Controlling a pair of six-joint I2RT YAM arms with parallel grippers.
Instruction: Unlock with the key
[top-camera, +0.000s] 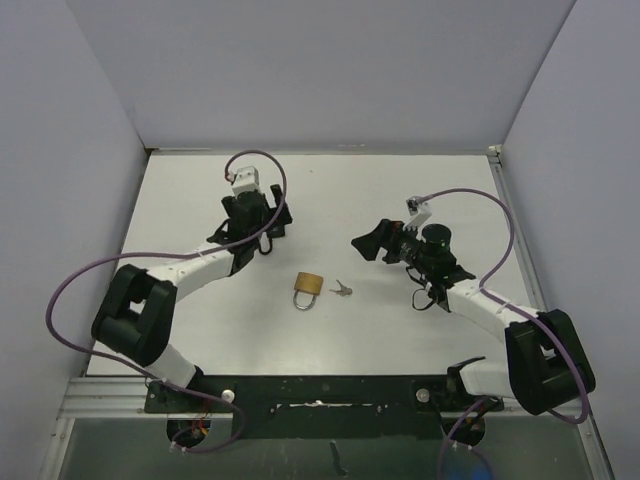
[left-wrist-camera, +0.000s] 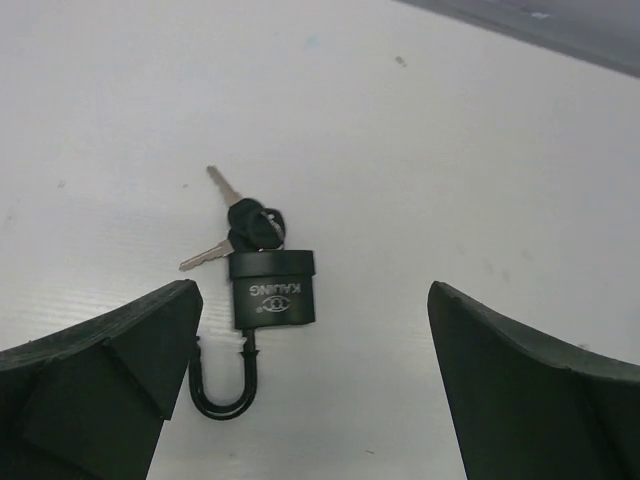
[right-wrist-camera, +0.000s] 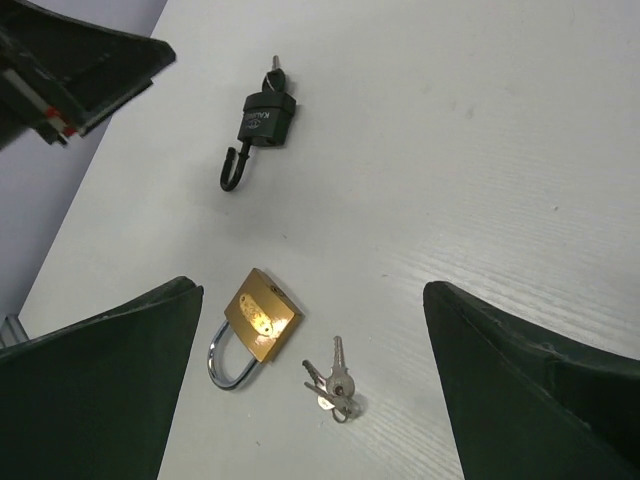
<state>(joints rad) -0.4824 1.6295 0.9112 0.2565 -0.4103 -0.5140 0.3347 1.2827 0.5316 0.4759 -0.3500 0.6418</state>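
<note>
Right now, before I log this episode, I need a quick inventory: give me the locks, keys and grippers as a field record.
brass padlock: shackle closed, flat on the table
silver keys: loose beside the brass padlock, not touching it
black padlock: shackle swung open, lying flat
black-headed keys: at its keyhole end; whether inserted, cannot tell
left gripper: open, empty, facing the black padlock
right gripper: open, empty, facing the brass padlock

White brand lettering "KAILING", seen upside down, on body of black padlock (left-wrist-camera: 272, 290)
</note>
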